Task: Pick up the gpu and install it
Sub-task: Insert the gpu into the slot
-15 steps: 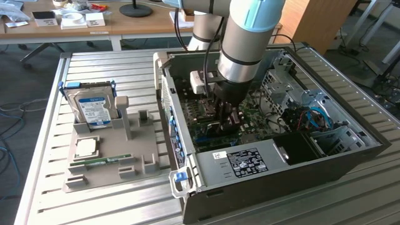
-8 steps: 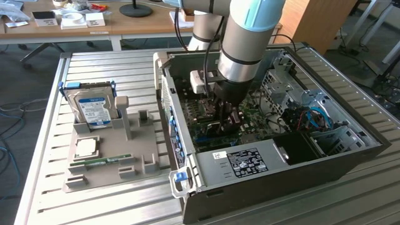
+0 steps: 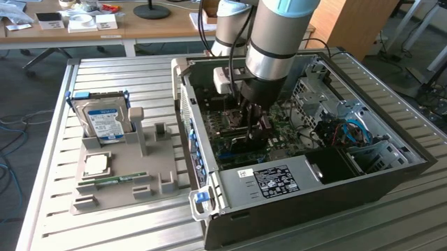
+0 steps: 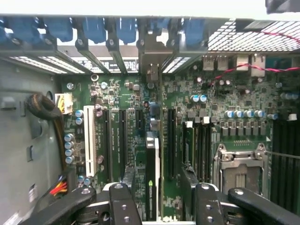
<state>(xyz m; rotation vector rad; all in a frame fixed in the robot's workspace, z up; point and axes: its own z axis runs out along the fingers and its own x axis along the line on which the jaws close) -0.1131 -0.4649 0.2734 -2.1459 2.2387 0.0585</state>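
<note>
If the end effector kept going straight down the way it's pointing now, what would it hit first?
Most likely the black graphics card standing on edge between its open fingers, seated in a slot on the green motherboard inside the open black computer case. Depth is hard to judge; the end effector sits just above it.

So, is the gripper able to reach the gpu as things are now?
Probably yes. The gripper hangs right over the gpu, which stands edge-on on the motherboard. The open fingers are on either side of it, with nothing between.
</note>
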